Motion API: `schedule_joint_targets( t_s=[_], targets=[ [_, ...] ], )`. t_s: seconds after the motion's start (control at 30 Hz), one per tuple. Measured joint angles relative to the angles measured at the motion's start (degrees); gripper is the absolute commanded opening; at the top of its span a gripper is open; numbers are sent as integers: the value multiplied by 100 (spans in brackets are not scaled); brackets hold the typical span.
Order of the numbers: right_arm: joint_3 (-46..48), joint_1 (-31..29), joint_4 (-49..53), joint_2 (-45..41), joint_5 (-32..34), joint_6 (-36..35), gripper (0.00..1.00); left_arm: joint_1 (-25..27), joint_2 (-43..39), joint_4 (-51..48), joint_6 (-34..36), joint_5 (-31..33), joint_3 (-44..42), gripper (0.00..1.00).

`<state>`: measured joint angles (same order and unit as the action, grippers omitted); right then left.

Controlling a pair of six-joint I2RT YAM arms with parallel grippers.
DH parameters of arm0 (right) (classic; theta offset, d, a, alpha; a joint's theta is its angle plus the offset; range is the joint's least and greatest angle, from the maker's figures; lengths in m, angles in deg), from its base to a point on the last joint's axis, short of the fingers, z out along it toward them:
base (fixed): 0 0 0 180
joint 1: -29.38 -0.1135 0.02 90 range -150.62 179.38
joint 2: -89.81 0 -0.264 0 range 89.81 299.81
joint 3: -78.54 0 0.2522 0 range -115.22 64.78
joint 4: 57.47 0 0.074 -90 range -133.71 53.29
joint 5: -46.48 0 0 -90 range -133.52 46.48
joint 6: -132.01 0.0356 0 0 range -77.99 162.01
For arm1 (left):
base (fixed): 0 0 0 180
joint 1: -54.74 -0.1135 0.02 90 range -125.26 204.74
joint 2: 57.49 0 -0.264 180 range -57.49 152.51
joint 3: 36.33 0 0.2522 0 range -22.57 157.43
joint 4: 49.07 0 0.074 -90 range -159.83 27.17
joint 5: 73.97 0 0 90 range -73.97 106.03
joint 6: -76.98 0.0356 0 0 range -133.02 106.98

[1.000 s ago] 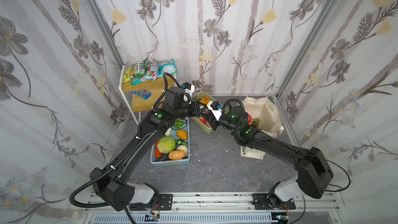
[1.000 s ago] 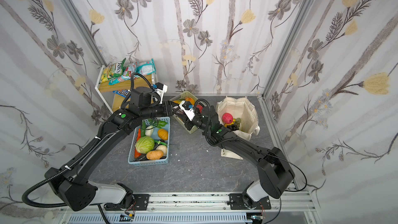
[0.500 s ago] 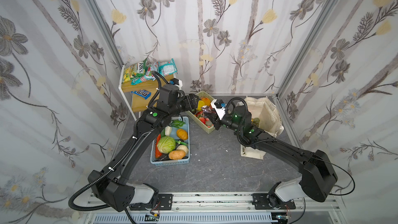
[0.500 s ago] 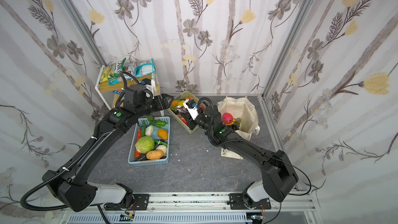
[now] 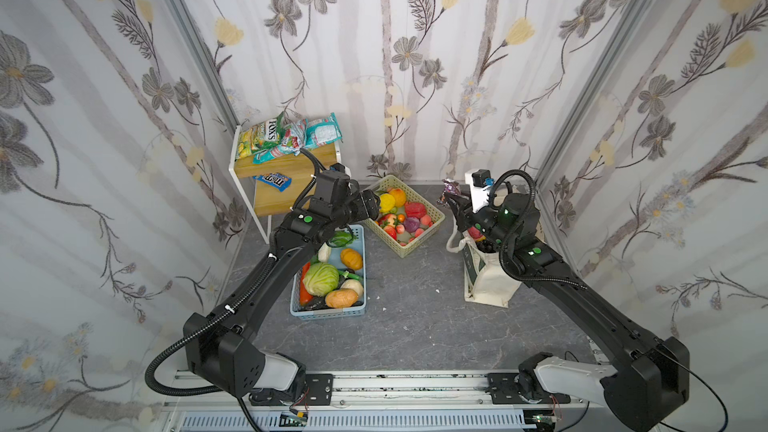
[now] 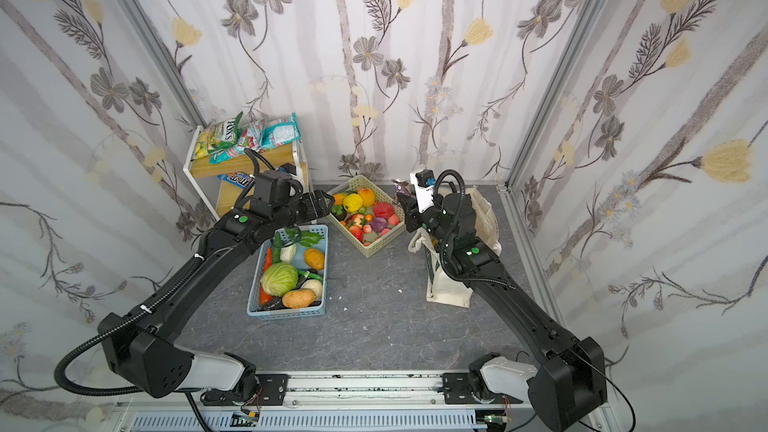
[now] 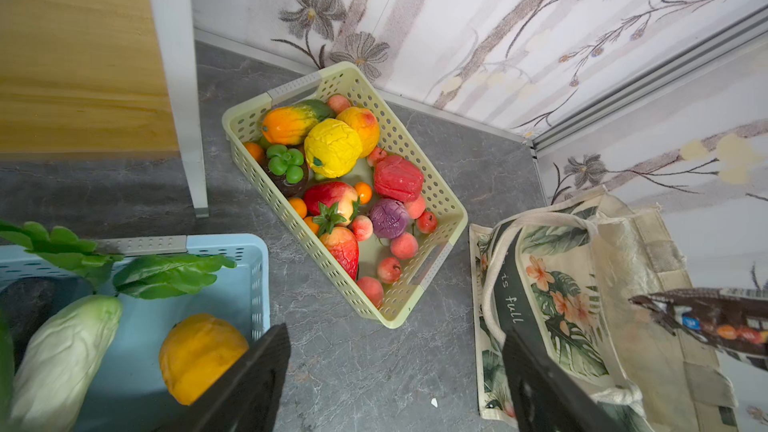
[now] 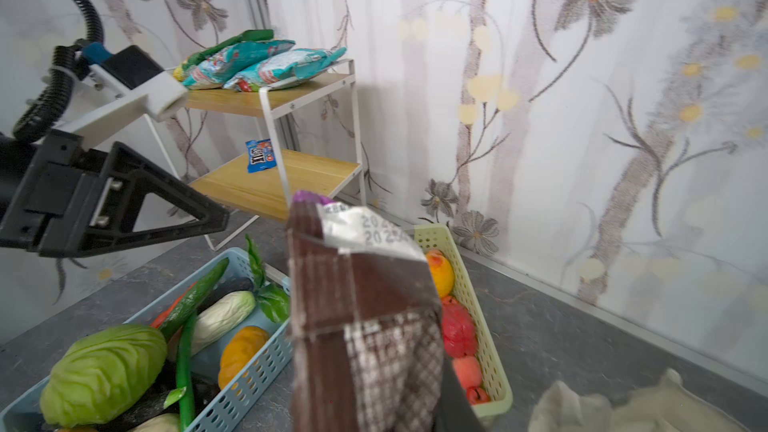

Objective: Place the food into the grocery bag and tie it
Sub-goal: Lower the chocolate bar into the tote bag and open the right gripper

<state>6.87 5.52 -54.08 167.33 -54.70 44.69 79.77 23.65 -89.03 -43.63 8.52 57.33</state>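
A: On the bench, how's the bag?
B: Upright at the right, mouth open, handles untied. A pink ball shows inside.
A: What's left?
B: Fruit fills the basket and packets lie on the shelf. The right jaws clamp a brown wrapper near the bag's mouth. The left jaws gape, empty, at the basket's edge.

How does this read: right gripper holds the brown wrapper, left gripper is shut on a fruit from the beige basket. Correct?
Wrong on the left. The left gripper is open and empty: the left wrist view shows its fingers wide apart with nothing between them. The right gripper does hold the brown wrapper.
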Motion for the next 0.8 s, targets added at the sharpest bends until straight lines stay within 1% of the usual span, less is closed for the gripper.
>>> schedule_joint_targets(
  t_s=[0.17, 0.3, 0.4, 0.6, 0.8],
  targets=[
    [389, 778, 332, -330, 437, 363, 22, 2, 31, 42, 2, -11, -2, 83],
    [699, 1346, 531, -363, 555, 789, 22, 2, 28, 66, 17, -20, -11, 83],
    [907, 1622, 667, -310, 555, 1064, 24, 2, 15, 72, 48, -15, -35, 83],
    [931, 1788, 817, 118, 361, 1362, 26, -2, -35, 79, 118, 15, -96, 83],
    [474, 1794, 1252, 841, 155, 1379, 28, -42, -162, 72, 216, 151, -195, 84]
  ],
)
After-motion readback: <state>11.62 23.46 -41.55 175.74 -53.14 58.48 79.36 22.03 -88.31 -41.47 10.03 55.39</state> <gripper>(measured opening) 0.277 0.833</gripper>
